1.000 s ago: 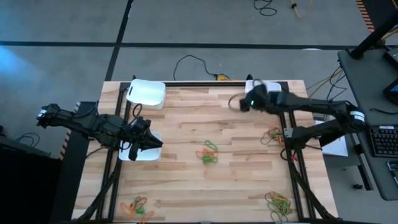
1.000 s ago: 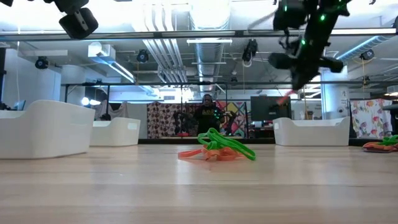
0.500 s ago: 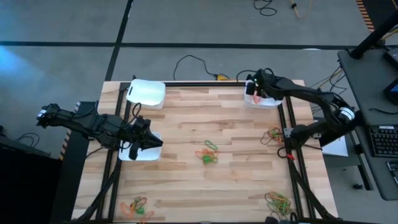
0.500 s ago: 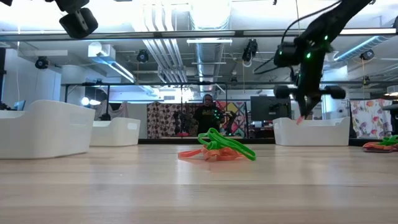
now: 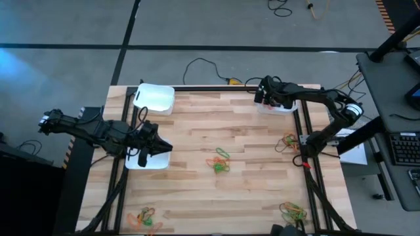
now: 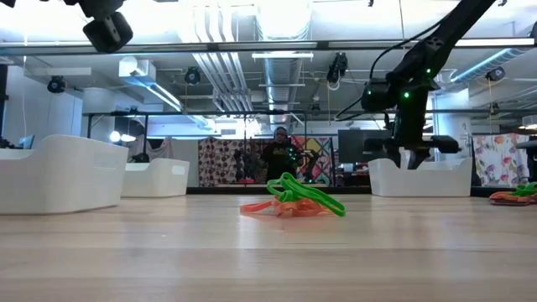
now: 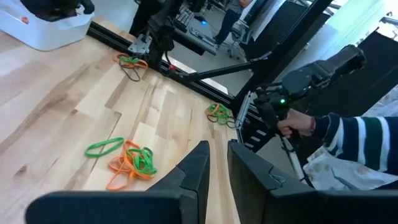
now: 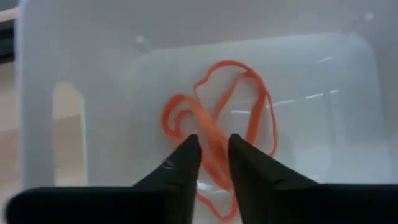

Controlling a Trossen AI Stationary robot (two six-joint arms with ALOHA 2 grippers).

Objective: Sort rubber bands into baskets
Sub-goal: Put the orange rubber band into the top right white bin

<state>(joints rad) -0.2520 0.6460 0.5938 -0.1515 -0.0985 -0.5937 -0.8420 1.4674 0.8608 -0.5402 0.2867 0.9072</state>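
Three white baskets stand on the wooden table: far left (image 5: 155, 98), near left (image 5: 146, 162) and far right (image 5: 283, 107). My right gripper (image 5: 262, 96) points steeply down into the far right basket (image 8: 74, 68), fingers slightly apart. Two or three orange rubber bands (image 8: 249, 118) lie on that basket's floor beyond the fingertips (image 8: 214, 149). My left gripper (image 5: 157, 145) hovers over the near left basket, fingers close together and nothing between them (image 7: 217, 149). Loose orange and green rubber bands (image 5: 219, 160) lie mid-table. My right gripper comes at the basket from above, slanting down. One orange strand (image 8: 214, 168) shows in the gap between the fingers. I cannot tell whether either finger touches it. The bands' loops lie spread on the basket floor.
More rubber band piles lie at the right edge (image 5: 289, 141), the near left corner (image 5: 144, 218) and the near right corner (image 5: 293, 212). A black frame rail runs along the table's sides. A person's hand and striped sleeve (image 7: 311, 127) show beyond the table's right edge.
My right gripper has gone toward the far right corner and down, turning as it went, carrying an orange band that dangled below it. It now stands at the far right basket, and no band hangs under it.
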